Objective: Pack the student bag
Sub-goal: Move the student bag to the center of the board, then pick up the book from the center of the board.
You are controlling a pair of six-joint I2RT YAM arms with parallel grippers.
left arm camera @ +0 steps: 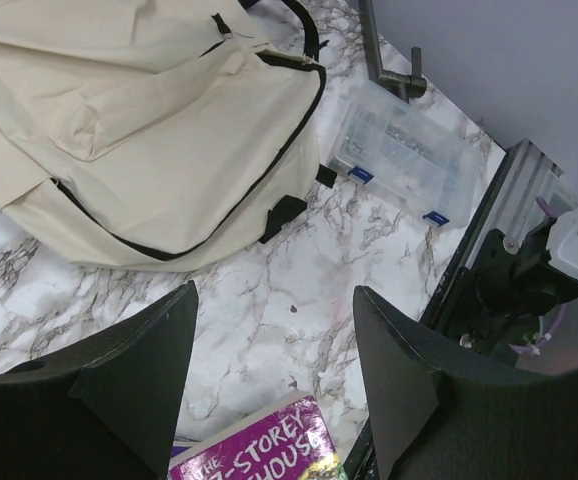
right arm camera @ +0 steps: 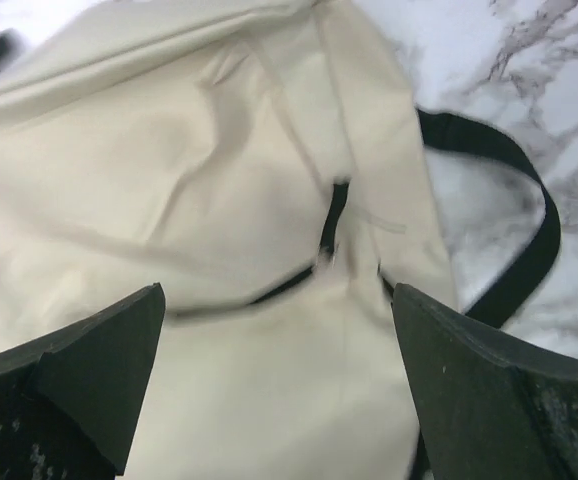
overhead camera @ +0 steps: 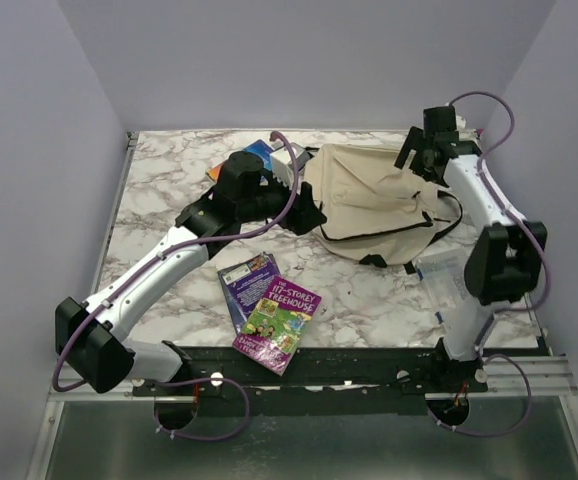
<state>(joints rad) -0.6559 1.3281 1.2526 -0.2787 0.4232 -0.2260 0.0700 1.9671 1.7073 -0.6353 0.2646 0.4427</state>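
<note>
The student bag (overhead camera: 379, 205), cream fabric with black trim, lies flat on the marble table (overhead camera: 169, 180) at centre right. My left gripper (overhead camera: 309, 215) hovers at the bag's left edge. In the left wrist view it (left arm camera: 275, 290) is open with only bare table between its fingers, and the bag (left arm camera: 139, 130) lies beyond them. My right gripper (overhead camera: 414, 155) is over the bag's far right corner. In the right wrist view it (right arm camera: 278, 290) is open above the cream fabric (right arm camera: 219, 200), near a black zip (right arm camera: 331, 225). A purple book (overhead camera: 281, 325) lies near the front edge, over another book (overhead camera: 241, 283).
A blue and orange book (overhead camera: 252, 156) lies at the back, behind my left wrist. A clear plastic compartment box (overhead camera: 444, 275) sits right of the bag, beside my right arm. A black strap (right arm camera: 529, 260) loops out on the table. The purple book's top edge (left arm camera: 259, 450) shows below my left fingers.
</note>
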